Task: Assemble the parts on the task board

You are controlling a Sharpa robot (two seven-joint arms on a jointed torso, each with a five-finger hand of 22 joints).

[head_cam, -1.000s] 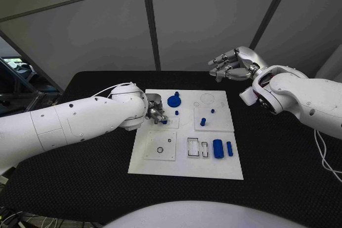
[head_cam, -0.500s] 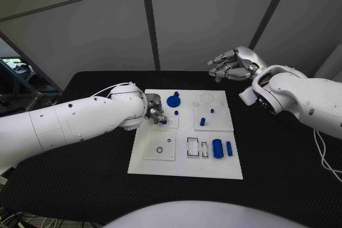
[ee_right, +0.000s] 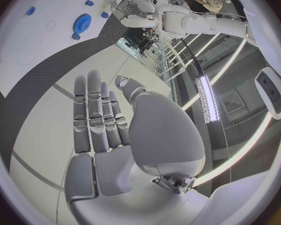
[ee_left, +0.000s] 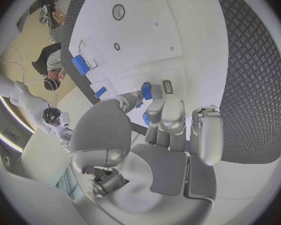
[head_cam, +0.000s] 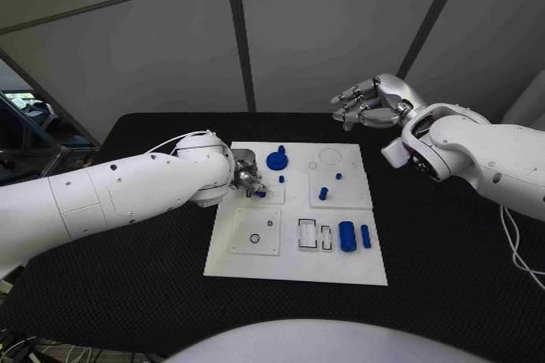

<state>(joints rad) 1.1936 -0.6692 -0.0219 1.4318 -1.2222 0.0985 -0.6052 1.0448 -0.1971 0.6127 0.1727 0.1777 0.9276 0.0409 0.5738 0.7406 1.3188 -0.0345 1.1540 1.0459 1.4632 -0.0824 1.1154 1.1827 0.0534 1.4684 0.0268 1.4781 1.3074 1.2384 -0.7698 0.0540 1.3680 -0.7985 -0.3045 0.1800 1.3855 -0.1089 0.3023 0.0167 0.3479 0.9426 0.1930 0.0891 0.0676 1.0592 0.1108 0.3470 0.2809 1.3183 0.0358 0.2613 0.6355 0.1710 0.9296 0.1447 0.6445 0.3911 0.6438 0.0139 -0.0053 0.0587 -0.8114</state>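
The white task board [head_cam: 293,261] lies mid-table. My left hand [head_cam: 248,179] is low over the board's left side, fingertips above a small raised plate. It pinches a small blue part [ee_left: 147,91] between thumb and fingers [ee_left: 167,116]; the same blue part [head_cam: 261,194] peeks out under the hand in the head view. My right hand [head_cam: 369,101] hangs high behind the board's far right corner, fingers together, holding nothing. From the right wrist I see its flat open palm [ee_right: 106,135] and the board [ee_right: 25,45] far off.
On the board are a round blue gear-like piece [head_cam: 277,160], short blue pegs [head_cam: 323,194], a thick blue cylinder [head_cam: 346,236] and a thin blue bar [head_cam: 365,236] beside rectangular slots. A small ring [head_cam: 254,238] sits on the near-left plate. Black table [head_cam: 454,253] surrounds the board.
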